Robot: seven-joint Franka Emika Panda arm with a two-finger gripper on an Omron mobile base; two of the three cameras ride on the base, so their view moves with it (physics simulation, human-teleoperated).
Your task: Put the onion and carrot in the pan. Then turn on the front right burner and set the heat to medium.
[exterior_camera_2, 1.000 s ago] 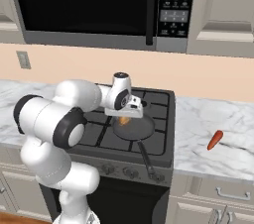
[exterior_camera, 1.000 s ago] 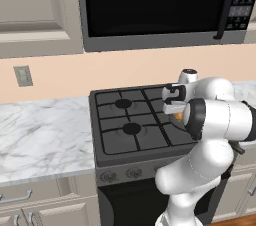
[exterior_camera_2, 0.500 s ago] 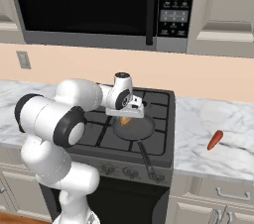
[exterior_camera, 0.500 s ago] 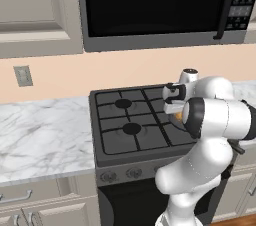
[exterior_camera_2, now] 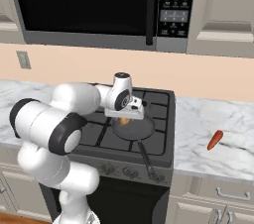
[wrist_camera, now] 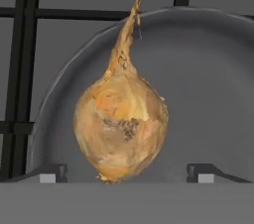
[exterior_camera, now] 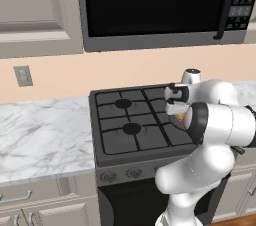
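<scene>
One small round tan-yellow onion (wrist_camera: 120,124) with a thin pointed stem sits right above the floor of the shallow round dark grey frying pan (wrist_camera: 208,84), which stands on the front right burner of the black gas stove (exterior_camera: 135,130). In the hand view the bulb lies between the two dark fingers (wrist_camera: 52,172), whose tips stand wide to either side and clear of its skin, so the gripper (exterior_camera_2: 130,114) looks released rather than clenched on anything. Whether the onion already rests on the pan floor or hangs just above it cannot be told.

The short tapered orange-red carrot (exterior_camera_2: 215,140) lies well to the right of the pan on the white marbled worktop (exterior_camera_2: 208,139), untouched.

Risks from here, as a judgement: the round bulb could roll toward the pan's rim once free, and a careless lift could clip the stem with a finger and knock the onion about. The pan's long thin black handle (exterior_camera_2: 145,157) juts toward the stove's front edge, so a low sweep toward the carrot could strike it and shift the pan.

The right base view shows the carrot and the handle. The left base view gives the stove's left burners and front knobs (exterior_camera: 117,174), with the pan hidden behind the arm.
</scene>
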